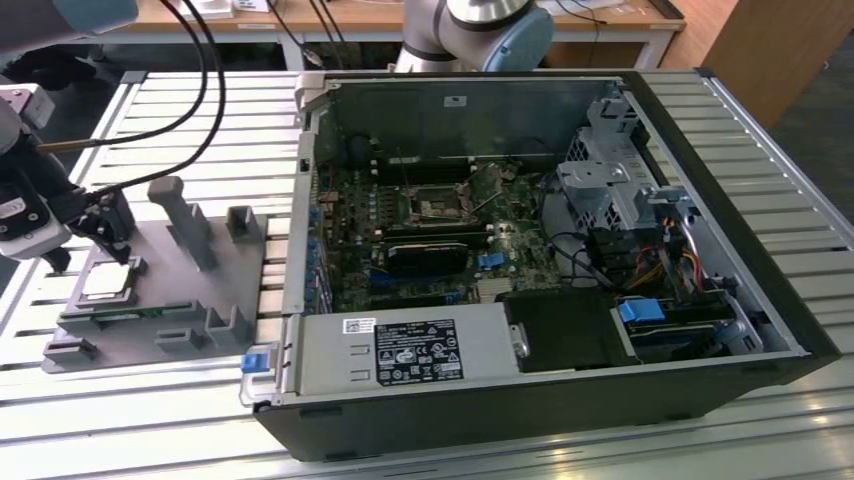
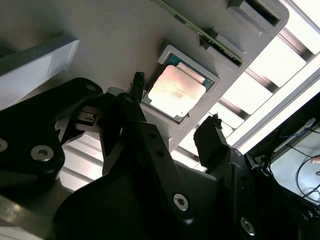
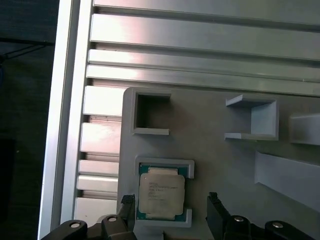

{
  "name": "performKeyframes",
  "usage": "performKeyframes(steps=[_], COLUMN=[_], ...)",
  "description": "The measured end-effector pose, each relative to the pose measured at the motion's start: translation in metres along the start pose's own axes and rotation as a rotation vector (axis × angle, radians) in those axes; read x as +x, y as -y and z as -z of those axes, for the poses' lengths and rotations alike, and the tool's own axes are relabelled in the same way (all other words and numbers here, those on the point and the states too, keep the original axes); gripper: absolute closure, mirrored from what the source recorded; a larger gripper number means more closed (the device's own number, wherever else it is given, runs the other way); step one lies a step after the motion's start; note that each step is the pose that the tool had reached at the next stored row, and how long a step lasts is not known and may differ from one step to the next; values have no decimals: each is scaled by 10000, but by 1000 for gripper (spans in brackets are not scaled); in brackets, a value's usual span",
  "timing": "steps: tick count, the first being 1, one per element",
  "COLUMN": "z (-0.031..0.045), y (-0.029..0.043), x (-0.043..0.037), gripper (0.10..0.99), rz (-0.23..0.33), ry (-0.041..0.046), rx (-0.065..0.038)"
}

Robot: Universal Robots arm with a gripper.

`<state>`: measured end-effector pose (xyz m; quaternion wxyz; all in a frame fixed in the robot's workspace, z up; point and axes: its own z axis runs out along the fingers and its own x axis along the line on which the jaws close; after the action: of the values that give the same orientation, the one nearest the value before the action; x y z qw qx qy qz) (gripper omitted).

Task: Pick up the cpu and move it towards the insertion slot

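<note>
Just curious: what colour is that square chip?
The cpu is silvery with a green rim, best in the first wrist view.

The cpu [image 3: 161, 194] lies bare above, hemmed by a raised nest rim [image 3: 165, 162], with upright posts [image 1: 187, 228] standing near.

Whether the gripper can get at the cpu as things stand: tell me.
Probably yes: the open gripper has a finger either side of the cpu, and nothing covers it in its grey holder.

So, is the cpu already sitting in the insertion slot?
No, in the first wrist view the cpu lies in its grey holder, with the open claw straddling it.
</note>
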<state>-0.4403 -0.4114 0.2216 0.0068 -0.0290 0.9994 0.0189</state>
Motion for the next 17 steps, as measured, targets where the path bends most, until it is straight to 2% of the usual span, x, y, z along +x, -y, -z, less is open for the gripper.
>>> performKeyframes(steps=[10, 12, 13, 17], z=[-113, -139, -149, -191], y=[4, 5, 5, 6], x=[11, 14, 14, 23], gripper=[412, 400, 337, 337], rz=[-65, -78, -90, -187], ry=[5, 8, 8, 9], rx=[1, 0, 1, 4])
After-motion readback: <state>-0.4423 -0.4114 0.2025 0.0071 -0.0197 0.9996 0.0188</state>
